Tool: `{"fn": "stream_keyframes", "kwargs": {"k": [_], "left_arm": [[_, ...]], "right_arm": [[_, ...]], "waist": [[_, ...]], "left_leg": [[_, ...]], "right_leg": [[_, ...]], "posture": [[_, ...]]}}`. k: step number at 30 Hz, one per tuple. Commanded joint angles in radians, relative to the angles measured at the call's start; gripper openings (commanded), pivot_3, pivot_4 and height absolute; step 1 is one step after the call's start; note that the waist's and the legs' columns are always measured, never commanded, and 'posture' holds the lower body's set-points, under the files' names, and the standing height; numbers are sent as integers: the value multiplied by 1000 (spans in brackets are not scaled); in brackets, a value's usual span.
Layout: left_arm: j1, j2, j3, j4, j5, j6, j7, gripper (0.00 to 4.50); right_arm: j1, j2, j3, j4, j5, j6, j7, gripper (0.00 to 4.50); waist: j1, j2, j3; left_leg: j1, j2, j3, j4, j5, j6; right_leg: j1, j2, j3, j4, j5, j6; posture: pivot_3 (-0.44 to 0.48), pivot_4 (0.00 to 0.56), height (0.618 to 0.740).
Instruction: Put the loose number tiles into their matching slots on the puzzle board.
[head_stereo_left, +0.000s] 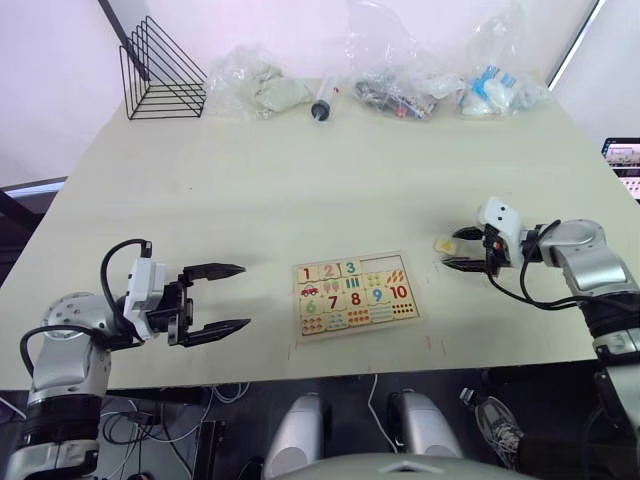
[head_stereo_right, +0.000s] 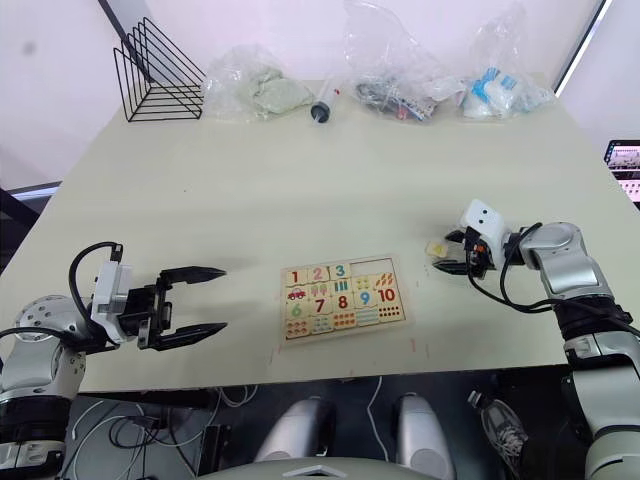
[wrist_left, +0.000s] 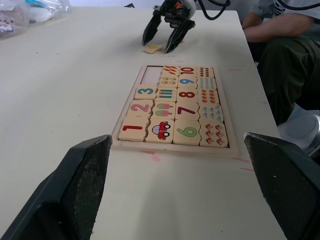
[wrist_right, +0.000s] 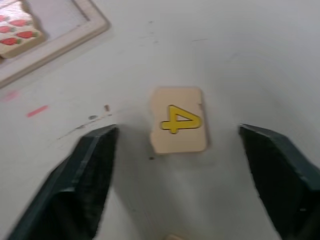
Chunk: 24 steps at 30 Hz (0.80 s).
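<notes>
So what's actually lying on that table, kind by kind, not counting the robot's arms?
Plastic bags: 3
Wire rack: 1
Syringe: 1
Puzzle board: 1
Loose number tile, a yellow 4: 1 clearly seen
Total: 7

Bare counter lies open between the puzzle board and the far clutter: a wire rack, plastic bags and a syringe along the far edge. The left pincer, fingers spread wide, has clear surface up to the board. The right pincer straddles the loose 4 tile with gaps either side. A seated person sits just past the counter's near edge, toward the right.
</notes>
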Motion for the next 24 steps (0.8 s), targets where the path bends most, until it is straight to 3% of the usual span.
{"fn": "stream_keyframes", "kwargs": {"k": [1,5,14,24], "left_arm": [[1,15,5,-5,-14,-13,-30,4500],[3,16,5,-4,-14,-13,-29,4500],[9,15,6,-9,-13,-14,-25,4500],[32,0,5,-39,-15,-3,9,4500]], "right_arm": [[-7,-5,4,25,-15,-6,3,2371],[-12,4,0,34,-13,-8,-6,887],[5,-11,2,-75,-10,-8,1,887],[-2,-36,88,-452,-43,233,-4,887]], "waist": [[0,0,0],[-1,-1,0],[-2,0,0],[-1,0,0]], "left_leg": [[0,0,0,0,0,0],[0,0,0,0,0,0],[0,0,0,0,0,0],[-1,0,0,0,0,0]], "right_leg": [[0,0,0,0,0,0],[0,0,0,0,0,0],[0,0,0,0,0,0],[-3,0,0,1,0,0]], "posture": [[0,150,740],[0,150,740],[0,150,740],[0,150,740]]}}
